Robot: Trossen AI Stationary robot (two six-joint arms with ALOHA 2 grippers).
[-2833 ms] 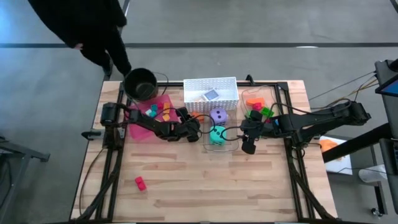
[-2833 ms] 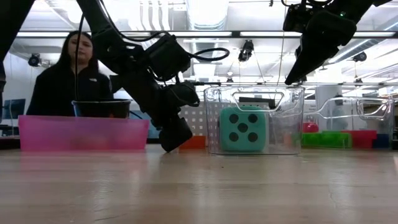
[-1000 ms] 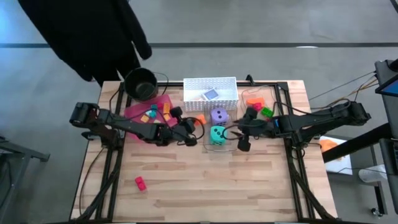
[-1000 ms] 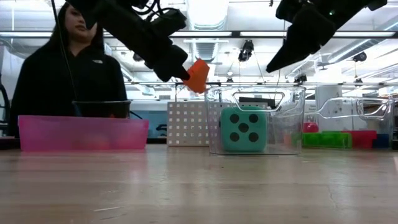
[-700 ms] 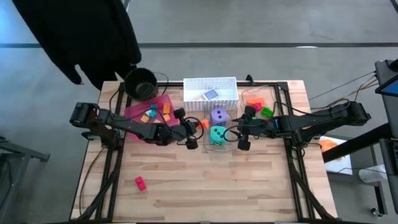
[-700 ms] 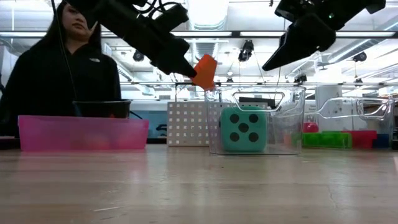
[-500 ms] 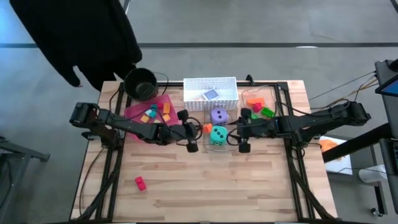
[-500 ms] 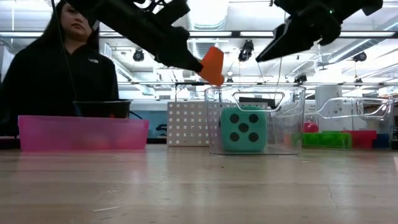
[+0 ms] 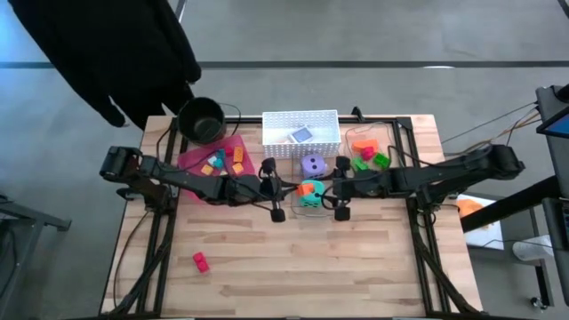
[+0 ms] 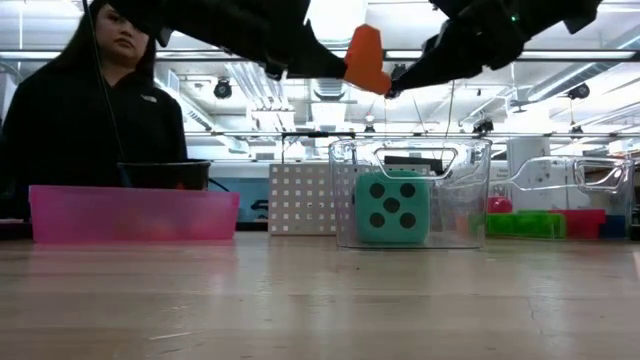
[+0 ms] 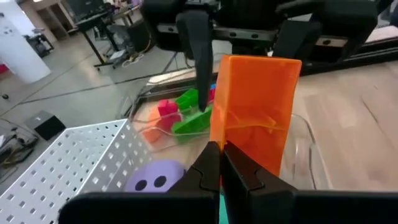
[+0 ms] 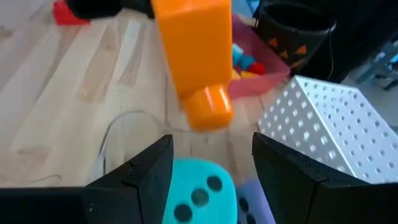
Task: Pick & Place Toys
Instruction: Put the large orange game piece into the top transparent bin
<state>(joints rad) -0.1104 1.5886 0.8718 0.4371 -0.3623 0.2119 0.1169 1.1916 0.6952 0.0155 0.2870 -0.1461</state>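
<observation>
An orange brick [image 10: 365, 58] hangs high over the clear bin [image 10: 410, 190] that holds a teal die [image 9: 311, 199]. My left gripper [image 11: 221, 155], reaching in from the table's left, is shut on the brick. My right gripper [image 12: 214, 177] comes from the table's right and is open. Its fingers [image 11: 196, 43] stand either side of the brick's free end, apart from it. A purple die [image 9: 312, 165] rests in the same bin, farther back. A red brick [image 9: 201, 260] lies on the table at the near left. My left gripper pinches the orange brick at one lower edge [image 11: 217, 138], right at its fingertips. The fingers come nearly level from the table's left. The brick is lifted clear above the bin, sticking out beyond the fingers, with a round stud [image 12: 208, 109] at its free end.
A white perforated basket [image 9: 300, 133] stands at the back middle, with a pink tray [image 9: 200, 162] of bricks and a black pot [image 9: 201, 120] to its left. A second clear bin [image 9: 366, 153] with bricks is at the right. A person in dark clothes [image 10: 100, 110] stands behind the far left corner.
My left gripper has carried the orange brick up and toward the table's right, tipping toward level, so the brick now hangs over the clear bin. My right gripper has swung toward the table's left, closing on the brick, and has tipped nearer to level while staying open.
</observation>
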